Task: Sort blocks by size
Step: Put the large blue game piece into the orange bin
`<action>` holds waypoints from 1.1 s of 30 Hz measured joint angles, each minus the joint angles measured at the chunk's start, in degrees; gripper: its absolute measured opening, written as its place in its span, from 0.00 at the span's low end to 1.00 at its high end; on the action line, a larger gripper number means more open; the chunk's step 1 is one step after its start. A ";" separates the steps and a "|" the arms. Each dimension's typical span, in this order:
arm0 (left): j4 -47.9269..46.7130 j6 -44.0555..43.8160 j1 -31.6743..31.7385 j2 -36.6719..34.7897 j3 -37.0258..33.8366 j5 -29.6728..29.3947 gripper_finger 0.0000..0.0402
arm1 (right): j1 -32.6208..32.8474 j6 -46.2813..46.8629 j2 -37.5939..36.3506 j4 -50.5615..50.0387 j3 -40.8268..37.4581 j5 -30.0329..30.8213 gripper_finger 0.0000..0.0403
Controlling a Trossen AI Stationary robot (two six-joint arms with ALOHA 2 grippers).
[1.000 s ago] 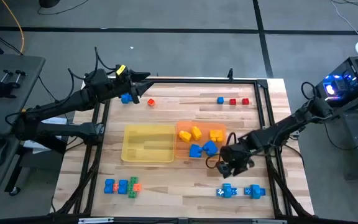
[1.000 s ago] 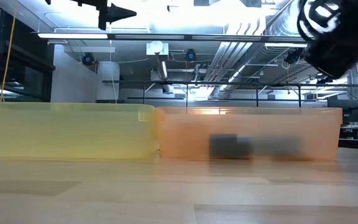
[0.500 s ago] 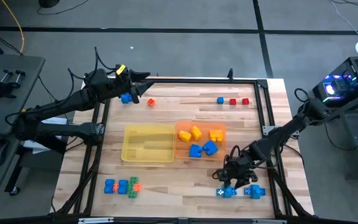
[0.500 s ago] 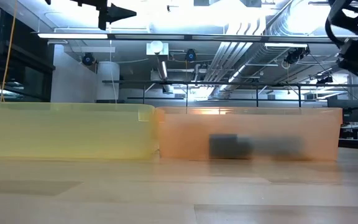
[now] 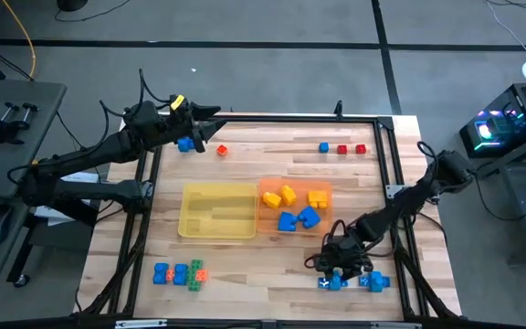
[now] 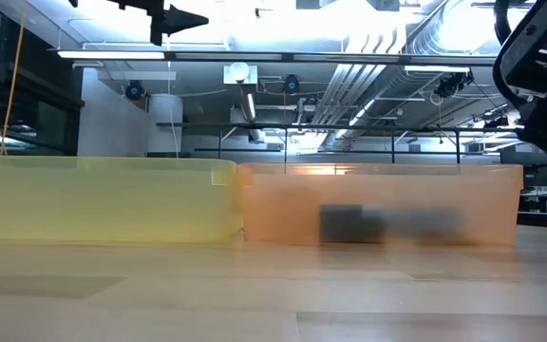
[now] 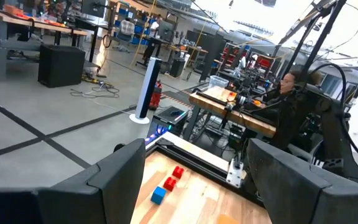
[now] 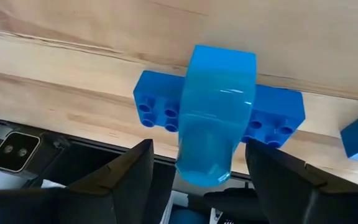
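High view showed the right gripper (image 5: 340, 267), fingers spread, just above a blue block (image 5: 333, 282) at the table's near right edge; centring before closing seemed wise. Left gripper (image 5: 210, 129) waited open.

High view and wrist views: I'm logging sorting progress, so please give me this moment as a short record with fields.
right hand: open, low over a large blue block at the table's near right edge, not yet gripping
left hand: open, waiting at the far left corner
orange tray: holds yellow and blue large blocks
yellow tray: no blocks seen inside
loose blocks: near-left cluster; blue and red ones at the far edge
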 joint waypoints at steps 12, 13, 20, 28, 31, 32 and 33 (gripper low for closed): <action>-0.13 0.55 0.00 0.00 0.00 0.00 0.67 | 0.00 -0.96 0.01 0.44 0.07 -0.95 0.27; -0.21 0.55 0.00 0.00 0.00 0.00 0.67 | 0.00 -1.36 0.01 0.62 0.07 -0.98 0.27; 0.27 0.55 0.00 0.00 0.00 0.00 0.67 | -0.52 -9.09 -2.66 -2.74 3.26 -5.73 0.27; 0.47 0.54 0.04 0.00 0.00 0.00 0.67 | -10.03 -26.49 -13.03 -31.98 14.31 -0.22 0.27; 0.45 0.50 0.02 0.00 0.00 0.00 0.67 | -16.59 -34.81 -14.48 -34.38 16.63 7.14 0.27; 0.45 0.43 0.02 0.00 0.00 0.02 0.67 | -18.81 -37.39 -14.53 -33.61 17.08 8.81 0.27; 0.47 0.38 0.02 0.00 0.00 0.00 0.67 | -20.74 -39.81 -14.53 -32.69 17.29 10.39 0.27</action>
